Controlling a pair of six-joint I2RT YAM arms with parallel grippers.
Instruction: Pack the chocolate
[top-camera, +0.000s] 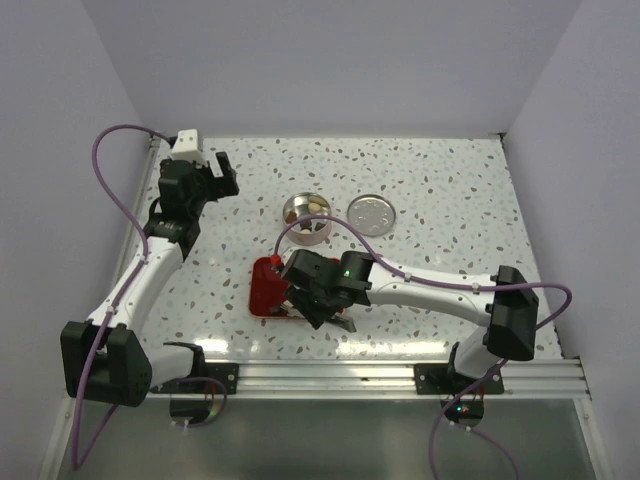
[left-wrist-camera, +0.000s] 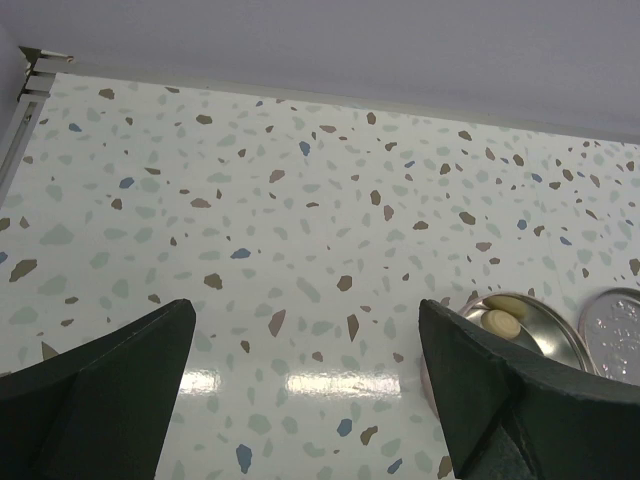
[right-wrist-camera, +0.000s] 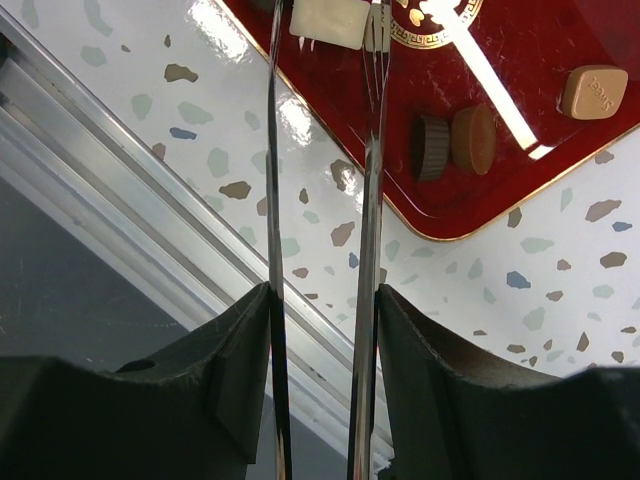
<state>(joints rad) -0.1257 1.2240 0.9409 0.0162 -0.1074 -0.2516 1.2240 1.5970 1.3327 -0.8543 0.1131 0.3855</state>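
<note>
My left arm (top-camera: 150, 270) reaches along the left edge of the desk (top-camera: 450, 200) toward its far left corner, with the end effector (left-wrist-camera: 305, 335) spread wide and empty. My right arm (top-camera: 430, 288) stretches left above the near edge, its end effector (right-wrist-camera: 322, 300) clamped on tweezers (right-wrist-camera: 372, 200).

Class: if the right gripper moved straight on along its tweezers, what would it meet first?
Likely the cream-white chocolate on the red tray. The tweezers in the right gripper point at it, though depth is unclear.

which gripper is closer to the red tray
Right. The right gripper is at the red tray, shut on tweezers whose tips reach over it. The left gripper is open near the far left corner of the table, well away.
</note>
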